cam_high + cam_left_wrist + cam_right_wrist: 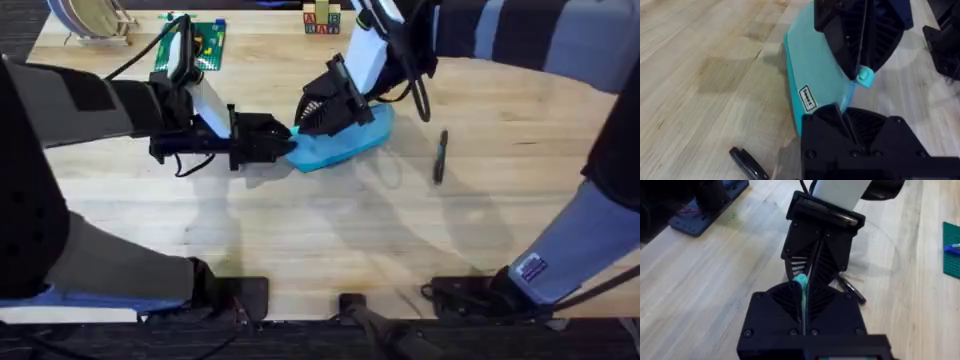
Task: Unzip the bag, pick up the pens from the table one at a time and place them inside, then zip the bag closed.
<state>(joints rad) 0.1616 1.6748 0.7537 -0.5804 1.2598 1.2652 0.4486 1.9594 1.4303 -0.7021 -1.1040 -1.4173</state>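
The light blue bag (pixel 348 143) lies on the table (pixel 300 230), mid-back. My left gripper (pixel 288 143) is shut on the bag's left end; the left wrist view shows its fingers (pixel 825 125) pinching the fabric (pixel 815 70). My right gripper (pixel 303 122) sits just above that end, shut on the teal pull tab (pixel 865 76), which also shows between its fingers (pixel 801 282). One dark pen (pixel 440 157) lies right of the bag. The same pen shows again in the right wrist view (pixel 852 291).
A green board (pixel 192 45) and a wire rack holding plates (pixel 95 20) stand at the back left, toy blocks (pixel 322 20) at the back centre. Bare wood stretches across the table's front half.
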